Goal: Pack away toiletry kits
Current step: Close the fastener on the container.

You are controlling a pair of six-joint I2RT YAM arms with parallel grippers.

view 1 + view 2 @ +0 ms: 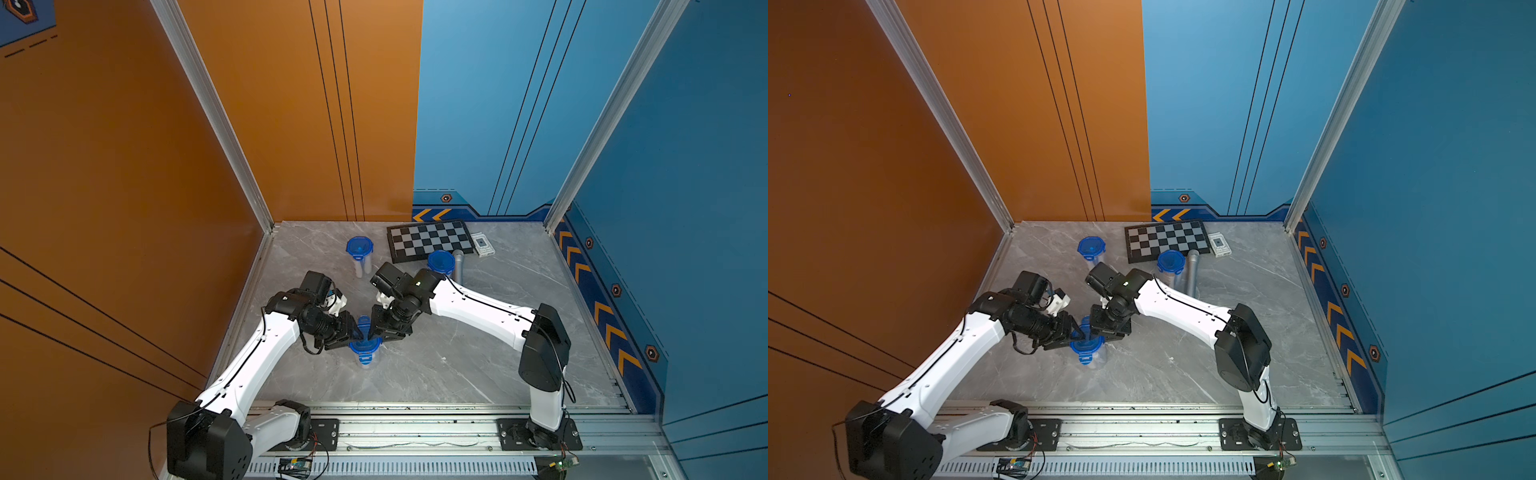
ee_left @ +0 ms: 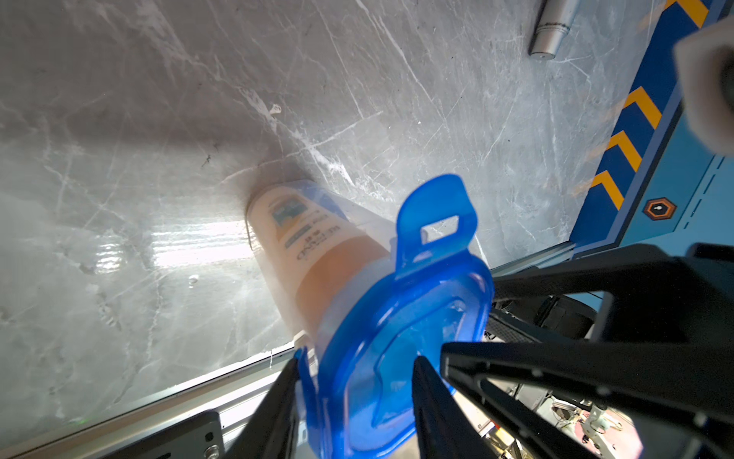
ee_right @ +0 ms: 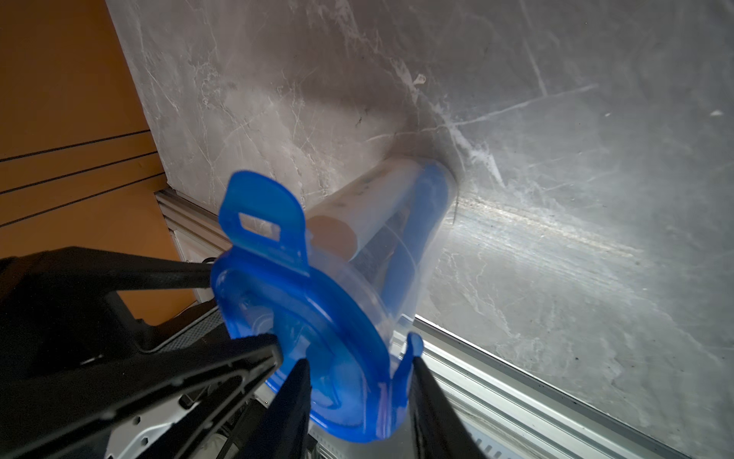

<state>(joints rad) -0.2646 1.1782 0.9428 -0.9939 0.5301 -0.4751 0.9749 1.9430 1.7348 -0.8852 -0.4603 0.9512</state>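
L gripper (image 2: pixel 353 397), R gripper (image 3: pixel 357 397): jaws part-open astride near cup lid (image 1: pixel 365 345), grip unclear; mic (image 1: pixel 458 266), chessboard (image 1: pixel 430 241) behind.

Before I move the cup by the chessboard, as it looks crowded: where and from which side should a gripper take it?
Probably take the cup by its clear wall below the blue lid, coming from the side toward the orange wall: it stands upright, the microphone lies close opposite, the chessboard behind.

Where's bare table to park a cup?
Bare marble between the near cup and the right arm's base, and right of the microphone toward the chevron wall. Crowded around the chessboard and where left gripper and right gripper meet.
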